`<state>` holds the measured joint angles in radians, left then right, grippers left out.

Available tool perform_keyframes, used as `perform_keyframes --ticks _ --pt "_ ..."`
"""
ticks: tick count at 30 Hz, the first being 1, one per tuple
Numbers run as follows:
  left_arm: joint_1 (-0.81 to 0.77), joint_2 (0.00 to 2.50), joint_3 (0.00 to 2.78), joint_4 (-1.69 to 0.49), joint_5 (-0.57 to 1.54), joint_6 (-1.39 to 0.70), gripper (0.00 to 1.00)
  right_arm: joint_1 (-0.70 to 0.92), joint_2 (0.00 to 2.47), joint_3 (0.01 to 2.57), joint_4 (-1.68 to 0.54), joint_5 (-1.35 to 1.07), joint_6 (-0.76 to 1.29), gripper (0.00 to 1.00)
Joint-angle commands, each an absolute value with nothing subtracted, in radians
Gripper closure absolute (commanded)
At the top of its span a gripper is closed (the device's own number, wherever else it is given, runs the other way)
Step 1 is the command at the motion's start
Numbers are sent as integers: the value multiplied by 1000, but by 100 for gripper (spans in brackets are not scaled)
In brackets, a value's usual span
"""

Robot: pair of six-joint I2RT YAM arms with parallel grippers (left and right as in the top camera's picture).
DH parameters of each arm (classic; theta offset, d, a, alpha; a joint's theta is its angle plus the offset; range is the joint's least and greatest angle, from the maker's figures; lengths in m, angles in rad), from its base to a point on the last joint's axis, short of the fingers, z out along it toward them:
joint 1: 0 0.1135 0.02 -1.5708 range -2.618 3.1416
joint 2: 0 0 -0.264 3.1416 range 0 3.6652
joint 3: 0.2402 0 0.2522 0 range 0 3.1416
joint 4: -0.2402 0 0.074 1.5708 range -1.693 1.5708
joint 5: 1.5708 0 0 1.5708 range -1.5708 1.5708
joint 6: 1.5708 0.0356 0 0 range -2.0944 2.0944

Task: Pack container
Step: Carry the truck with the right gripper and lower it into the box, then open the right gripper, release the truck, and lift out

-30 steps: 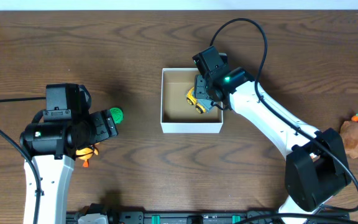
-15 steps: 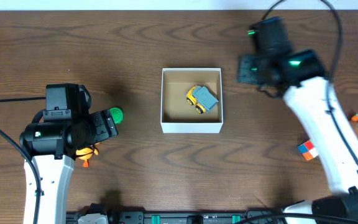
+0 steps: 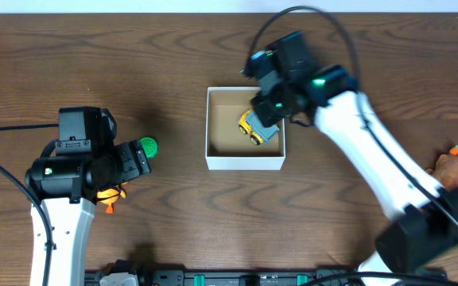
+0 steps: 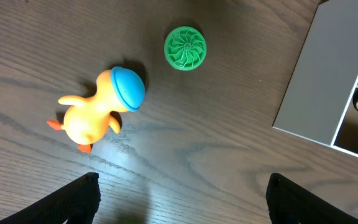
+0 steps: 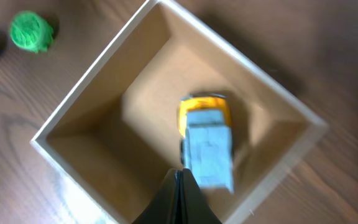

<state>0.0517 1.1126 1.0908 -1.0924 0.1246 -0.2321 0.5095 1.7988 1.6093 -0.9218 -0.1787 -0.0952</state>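
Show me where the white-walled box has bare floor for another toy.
The small square white-walled box has bare brown floor in its left half, between the left wall and the yellow toy truck. The right half is crowded: the truck lies there under the right gripper.

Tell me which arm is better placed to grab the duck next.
Left. The left tool hovers open high above the table, near the duck; the right tool is shut over the box, farther away.

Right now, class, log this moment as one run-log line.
task: pack container | container: toy truck inside | right gripper: shut, above container | left gripper: open, empty | duck, green disc: outside container
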Motion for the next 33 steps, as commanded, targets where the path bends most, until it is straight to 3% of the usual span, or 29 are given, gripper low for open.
perform_keyframes --ticks 1,8,33 --pt "57 1111 1109 -1095 120 -230 14 531 1897 1613 -898 -161 -101 99" --pt "57 1111 1109 -1093 120 -230 14 544 2016 1613 -877 -181 -131 99" --pt "57 1111 1109 -1091 120 -230 14 579 2071 1612 -862 -101 -144 99"
